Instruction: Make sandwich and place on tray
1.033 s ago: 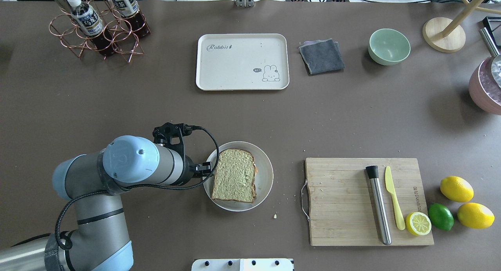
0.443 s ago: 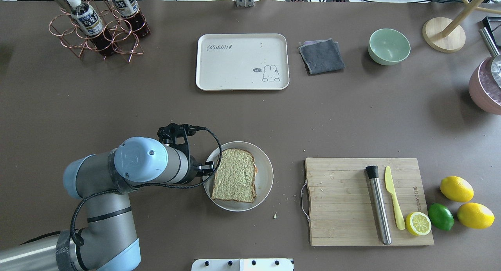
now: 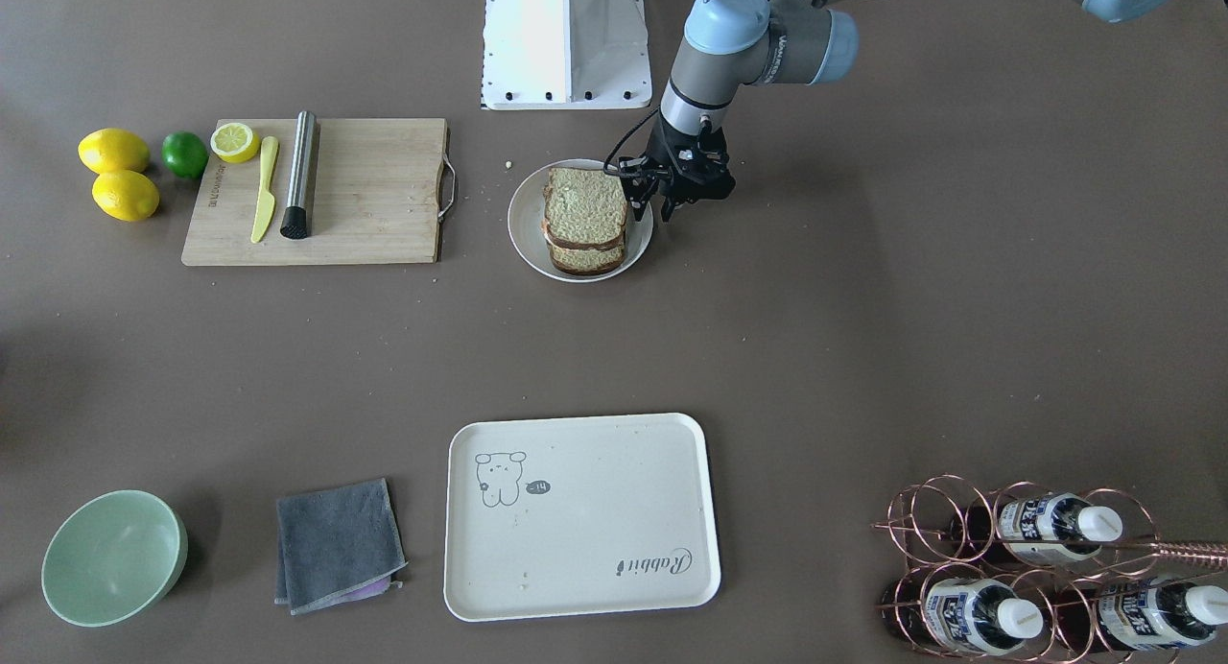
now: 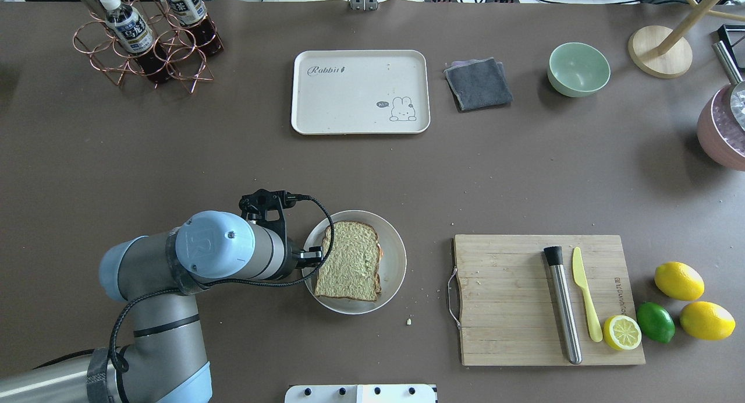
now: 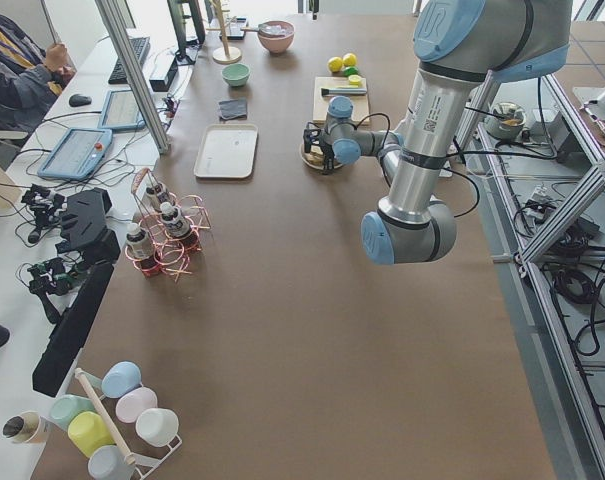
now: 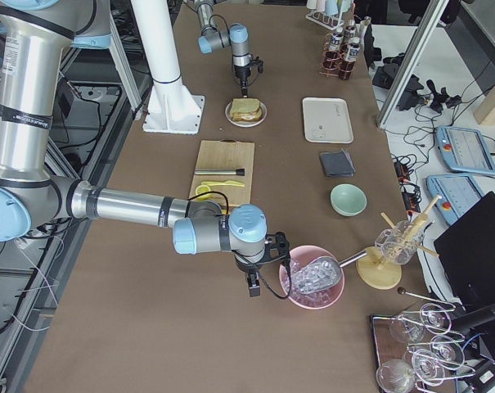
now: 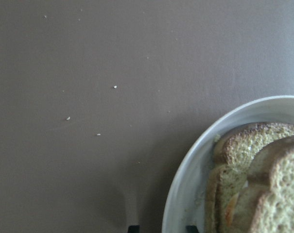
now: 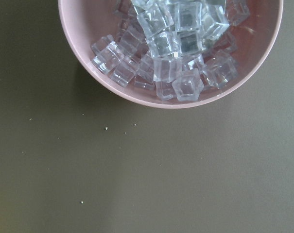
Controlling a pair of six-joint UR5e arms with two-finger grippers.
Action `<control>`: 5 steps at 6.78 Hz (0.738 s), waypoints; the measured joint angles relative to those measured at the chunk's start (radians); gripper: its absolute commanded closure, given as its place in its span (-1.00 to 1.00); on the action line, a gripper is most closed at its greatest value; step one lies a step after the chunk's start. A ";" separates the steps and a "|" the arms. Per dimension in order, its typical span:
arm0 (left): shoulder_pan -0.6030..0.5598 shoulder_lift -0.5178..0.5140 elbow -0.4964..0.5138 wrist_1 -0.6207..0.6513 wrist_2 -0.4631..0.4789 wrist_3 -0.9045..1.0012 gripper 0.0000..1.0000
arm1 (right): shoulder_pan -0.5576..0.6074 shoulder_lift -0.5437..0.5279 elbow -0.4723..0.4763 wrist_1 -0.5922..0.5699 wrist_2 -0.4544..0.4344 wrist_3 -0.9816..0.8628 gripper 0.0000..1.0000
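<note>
Beside the sandwich (image 3: 583,213), the left gripper (image 3: 653,205) straddles the plate (image 3: 521,230) rim, parted and empty; the right gripper (image 6: 252,288): wide open and empty; the tray (image 3: 595,539) reads "Rabbit".

Cutting board (image 4: 500,298), green bowl (image 4: 578,71) and grey cloth (image 4: 478,84) lie well apart

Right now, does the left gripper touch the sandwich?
Cannot tell. In the left wrist view the left gripper shows only its tips at the bottom edge, close to the sandwich on the plate; neither contact nor gap is plain.
</note>
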 measured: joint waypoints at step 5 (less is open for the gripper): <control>0.010 0.000 0.015 -0.016 0.002 0.001 1.00 | 0.015 -0.001 0.005 -0.004 0.022 0.000 -0.99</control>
